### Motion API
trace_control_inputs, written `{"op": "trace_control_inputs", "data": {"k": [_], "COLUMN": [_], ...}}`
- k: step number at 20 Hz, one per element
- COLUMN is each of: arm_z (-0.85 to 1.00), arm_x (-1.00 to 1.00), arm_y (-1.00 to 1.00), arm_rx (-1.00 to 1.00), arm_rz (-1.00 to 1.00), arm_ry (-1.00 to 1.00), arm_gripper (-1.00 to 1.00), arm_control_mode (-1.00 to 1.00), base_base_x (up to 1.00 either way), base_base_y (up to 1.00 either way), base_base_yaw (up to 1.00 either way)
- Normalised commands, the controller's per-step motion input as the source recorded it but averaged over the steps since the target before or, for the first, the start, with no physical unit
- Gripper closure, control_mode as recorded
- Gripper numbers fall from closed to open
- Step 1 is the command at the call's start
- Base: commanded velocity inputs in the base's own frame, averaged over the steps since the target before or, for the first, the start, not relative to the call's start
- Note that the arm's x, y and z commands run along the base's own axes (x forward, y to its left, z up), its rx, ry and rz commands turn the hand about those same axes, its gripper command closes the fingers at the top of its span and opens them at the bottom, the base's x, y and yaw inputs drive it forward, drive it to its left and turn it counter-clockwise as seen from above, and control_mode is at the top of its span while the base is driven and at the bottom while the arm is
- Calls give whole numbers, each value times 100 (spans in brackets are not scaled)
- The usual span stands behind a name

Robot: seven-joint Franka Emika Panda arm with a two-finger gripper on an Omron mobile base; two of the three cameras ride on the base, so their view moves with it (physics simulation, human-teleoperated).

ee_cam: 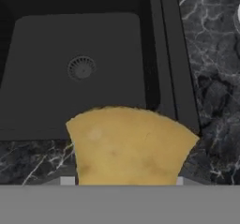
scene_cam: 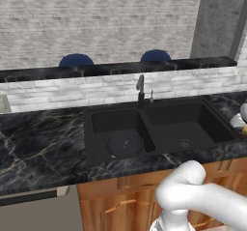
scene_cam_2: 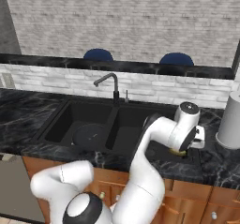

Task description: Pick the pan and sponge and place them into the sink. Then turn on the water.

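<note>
The yellow sponge (ee_cam: 131, 145) sits between the fingers of my gripper (scene_cam_2: 181, 152), which is shut on it just above the counter at the sink's front right corner. In the right base view only a sliver of the sponge (scene_cam_2: 176, 152) peeks out under the white hand. The dark round pan (scene_cam: 124, 144) (scene_cam_2: 89, 136) lies flat on the floor of the left basin. The black double sink (scene_cam: 193, 123) (scene_cam_2: 126, 134) has bare floor and a round drain (ee_cam: 81, 68) in its right basin. The slim faucet (scene_cam: 140, 87) (scene_cam_2: 110, 80) stands behind the divider. Water is out of view.
A white cylinder (scene_cam_2: 229, 120) stands on the marble counter (scene_cam: 38, 138) right of the sink, close to my hand. A small dispenser (scene_cam: 151, 97) stands beside the faucet. Behind the low brick ledge are two blue stools (scene_cam: 76, 60).
</note>
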Motion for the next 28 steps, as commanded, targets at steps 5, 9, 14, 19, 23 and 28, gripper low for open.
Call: {"op": "trace_control_inputs", "data": {"k": [5, 9, 14, 19, 23, 28], "arm_z": [72, 41, 19, 5, 6, 0], "arm_x": [0, -7, -6, 0, 0, 2], "arm_y": [100, 100, 100, 100, 100, 100], "arm_rx": [-18, -16, -13, -2, -5, -3], "arm_rz": [28, 32, 25, 19, 12, 3], "arm_ry": [0, 0, -1, 1, 0, 0], "arm_gripper": [100, 100, 100, 100, 100, 100], "arm_control_mode": [-100, -100, -100, -100, -100, -100], "base_base_x": [0, 0, 0, 0, 0, 0], "base_base_y": [0, 0, 0, 0, 0, 0], "base_base_yaw": [0, 0, 0, 0, 0, 0]}}
